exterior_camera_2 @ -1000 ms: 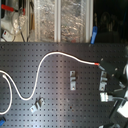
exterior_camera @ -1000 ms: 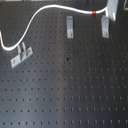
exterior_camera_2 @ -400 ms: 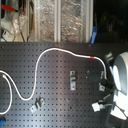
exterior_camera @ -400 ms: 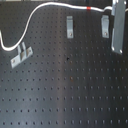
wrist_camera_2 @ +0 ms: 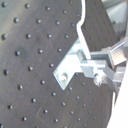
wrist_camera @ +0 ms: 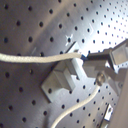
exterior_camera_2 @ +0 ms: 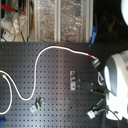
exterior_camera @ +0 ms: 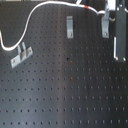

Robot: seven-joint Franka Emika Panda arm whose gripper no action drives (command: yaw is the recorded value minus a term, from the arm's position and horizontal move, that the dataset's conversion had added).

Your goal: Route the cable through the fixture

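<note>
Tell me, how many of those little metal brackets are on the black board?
3 in the first exterior view: one bracket at its left beside the cable, one upper middle, one at its right. Others may be hidden.

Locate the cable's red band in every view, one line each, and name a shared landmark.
First exterior view: red band at the top edge, right of centre.
Second exterior view: upper right, beside the robot.
First wrist view: not visible.
Second wrist view: not visible.
Shared landmark: the white cable, visible in all four views.
</note>
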